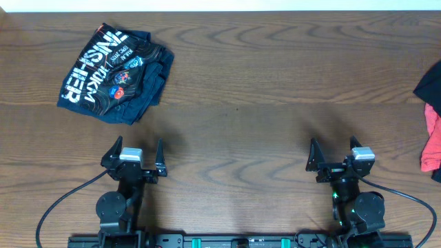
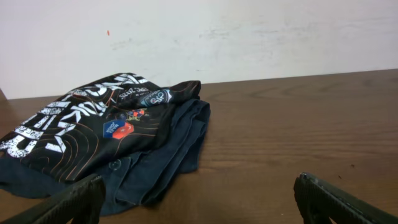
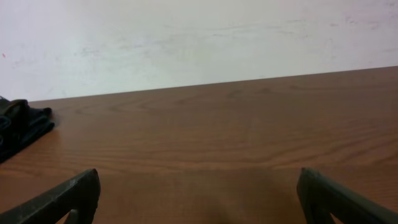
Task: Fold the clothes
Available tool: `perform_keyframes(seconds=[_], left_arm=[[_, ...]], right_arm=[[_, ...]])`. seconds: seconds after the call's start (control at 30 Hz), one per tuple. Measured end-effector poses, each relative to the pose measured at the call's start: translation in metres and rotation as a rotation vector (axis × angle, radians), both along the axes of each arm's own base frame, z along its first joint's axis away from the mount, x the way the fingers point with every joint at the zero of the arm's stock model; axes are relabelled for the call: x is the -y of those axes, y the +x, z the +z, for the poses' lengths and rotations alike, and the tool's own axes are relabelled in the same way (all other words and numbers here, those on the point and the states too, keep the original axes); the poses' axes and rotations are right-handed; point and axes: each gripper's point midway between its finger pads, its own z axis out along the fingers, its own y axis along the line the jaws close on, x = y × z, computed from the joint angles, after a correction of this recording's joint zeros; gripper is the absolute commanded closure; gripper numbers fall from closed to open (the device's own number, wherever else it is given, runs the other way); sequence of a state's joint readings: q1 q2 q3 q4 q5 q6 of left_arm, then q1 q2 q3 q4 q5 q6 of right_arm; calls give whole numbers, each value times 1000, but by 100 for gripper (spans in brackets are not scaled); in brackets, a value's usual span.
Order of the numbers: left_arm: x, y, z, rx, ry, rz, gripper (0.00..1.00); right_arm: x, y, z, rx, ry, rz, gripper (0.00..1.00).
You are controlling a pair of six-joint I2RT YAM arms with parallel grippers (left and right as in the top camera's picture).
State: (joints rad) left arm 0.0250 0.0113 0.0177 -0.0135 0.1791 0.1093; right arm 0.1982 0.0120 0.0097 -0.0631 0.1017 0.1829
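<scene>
From above, the left gripper (image 1: pixel 138 147) and the right gripper (image 1: pixel 334 147) both sit low and pulled back near their bases, each with its fingers spread wide and nothing between them. A navy printed shirt (image 1: pixel 114 72) lies ahead of the left gripper and a little to its left. It is a compact bundle whose long axis slants across that hand's front, the far end toward the right. A black garment (image 1: pixel 431 84) and a red garment (image 1: pixel 433 141) lie at the table (image 1: pixel 248 117) edge, well out to the right gripper's right. The left wrist view shows the navy shirt ahead-left of the parted fingers (image 2: pixel 68 202), apart from them, its loose hem nearest. The right wrist view shows bare wood ahead and only a dark scrap of cloth far left, probably the same shirt. The navy bundle looks already folded, so the next pick is probably the right arm's, reaching out sideways.
</scene>
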Motion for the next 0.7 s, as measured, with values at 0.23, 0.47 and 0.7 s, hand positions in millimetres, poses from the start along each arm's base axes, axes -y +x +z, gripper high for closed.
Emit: perform_keyframes(seconds=[0.23, 0.47, 0.7], left_arm=[[0, 1, -3, -13, 0, 0, 2], [0, 0, -3, -12, 0, 0, 2], [0, 0, -3, -12, 0, 0, 2]], right_arm=[[0, 0, 0, 0, 0, 0, 1], [0, 0, 0, 0, 0, 0, 1], [0, 0, 0, 0, 0, 0, 1]])
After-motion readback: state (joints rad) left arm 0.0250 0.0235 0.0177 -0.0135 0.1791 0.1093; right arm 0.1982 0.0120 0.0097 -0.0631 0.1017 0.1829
